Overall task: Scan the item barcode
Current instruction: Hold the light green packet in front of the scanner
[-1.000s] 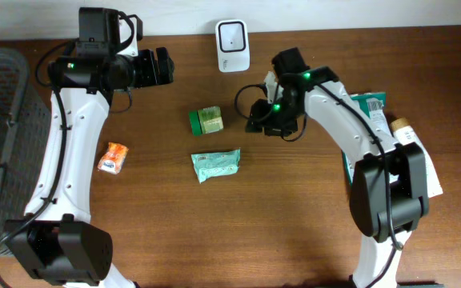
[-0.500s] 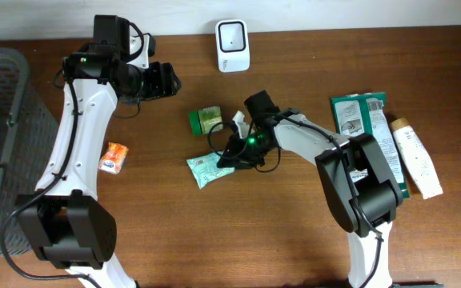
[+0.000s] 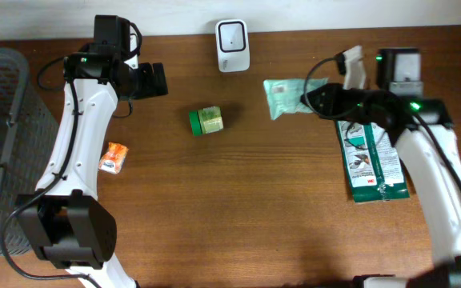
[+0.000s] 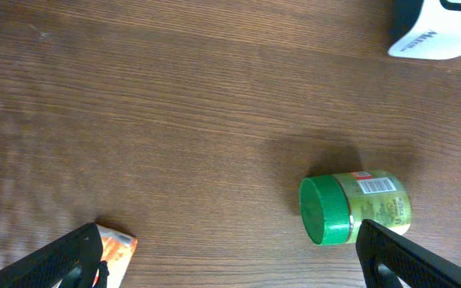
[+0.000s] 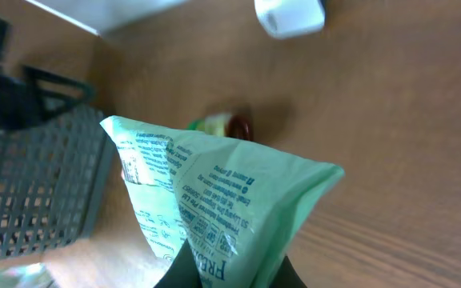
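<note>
Overhead: the right gripper (image 3: 317,98) is clamped on one edge of the pouch (image 3: 285,94), which sits just right of and below the scanner (image 3: 233,34). The pouch looks like thin, creased film: light and floppy, likely to buckle, so a pinch on a sealed edge suits it and leaves the print clear. No barcode can be made out here. The left gripper (image 3: 152,80) holds nothing, jaws wide apart, well apart from the jar (image 3: 206,121).

Left wrist: the pouch is out of view. The jar (image 4: 354,208) lies on its side, and the scanner (image 4: 438,32) is cut off at the corner.

Right wrist: the pouch (image 5: 206,208) fills the middle, pinched at its lower corner by the right gripper (image 5: 226,272), itself cut off. The print is too small to tell a barcode. The scanner (image 5: 289,16) is cropped and blurred.
</note>
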Motion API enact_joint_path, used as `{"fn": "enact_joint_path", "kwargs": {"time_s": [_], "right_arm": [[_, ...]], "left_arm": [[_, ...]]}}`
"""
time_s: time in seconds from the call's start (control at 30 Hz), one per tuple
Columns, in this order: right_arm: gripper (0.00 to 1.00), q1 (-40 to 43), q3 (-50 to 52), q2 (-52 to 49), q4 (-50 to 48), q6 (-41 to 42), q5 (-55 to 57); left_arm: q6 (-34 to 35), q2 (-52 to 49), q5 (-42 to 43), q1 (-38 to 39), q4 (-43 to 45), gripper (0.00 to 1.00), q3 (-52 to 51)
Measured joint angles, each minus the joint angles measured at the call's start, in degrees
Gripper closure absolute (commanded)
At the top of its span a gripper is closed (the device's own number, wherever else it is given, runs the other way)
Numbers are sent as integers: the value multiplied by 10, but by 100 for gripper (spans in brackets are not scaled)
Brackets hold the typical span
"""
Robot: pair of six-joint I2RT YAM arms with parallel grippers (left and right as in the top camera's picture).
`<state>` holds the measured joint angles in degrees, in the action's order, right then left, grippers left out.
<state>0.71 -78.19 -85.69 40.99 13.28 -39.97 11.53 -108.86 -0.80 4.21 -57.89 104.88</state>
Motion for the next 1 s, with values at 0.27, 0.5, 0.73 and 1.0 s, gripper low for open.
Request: {"fn": "enact_joint_path", "kwargs": {"time_s": [0.27,0.5,0.73,1.0], "right_arm": [[96,-191,-204,-48,-19,-31,409],[96,-302,-266,-371,-529,-489,736],[96,-268,-266,-495,-682,-680,659],[96,-237,-266,-532,-745,-716,588]], "left_arm": [[0,0,-14,0,-1,1,0],[0,-1,-16,0,0,1,0],[0,-1,-16,0,-1,1,0],[0,-1,-16,0,0,1,0]]}}
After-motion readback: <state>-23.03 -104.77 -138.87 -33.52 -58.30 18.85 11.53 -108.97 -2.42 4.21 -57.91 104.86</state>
